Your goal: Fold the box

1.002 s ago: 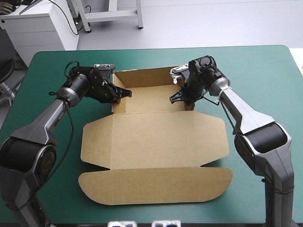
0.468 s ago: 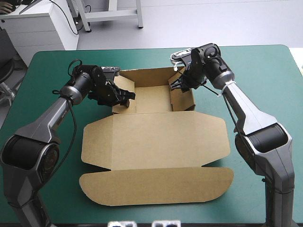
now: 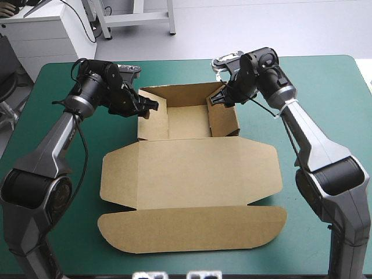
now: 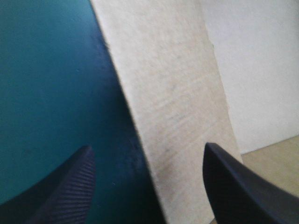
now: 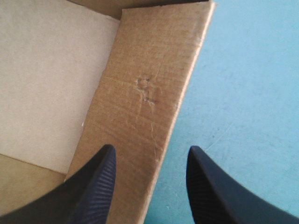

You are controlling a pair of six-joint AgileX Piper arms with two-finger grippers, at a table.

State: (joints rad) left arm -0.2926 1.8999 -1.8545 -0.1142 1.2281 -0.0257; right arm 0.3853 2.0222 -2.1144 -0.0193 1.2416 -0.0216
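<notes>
The brown box [image 3: 192, 168] lies mid-table, its far part a tray with the back wall and both side walls raised. The lid panel [image 3: 192, 226] lies flat toward the near edge. My left gripper [image 3: 148, 106] is open at the far end of the tray's left wall [image 3: 152, 119]. In the left wrist view that wall [image 4: 173, 107] stands between the open fingers of the left gripper [image 4: 147, 148]. My right gripper [image 3: 216, 99] is open over the far end of the right wall [image 3: 222, 118]. In the right wrist view the right gripper [image 5: 152, 149] straddles that wall [image 5: 149, 93].
The teal-green cover [image 3: 325, 93] shows on both sides of the box and in a strip beyond its back wall. The lid's front flap reaches close to the table's near edge.
Both grippers have drawn back from inside the tray toward the table's far edge and outward. The tray's two side walls, upright earlier, now lean inward.
</notes>
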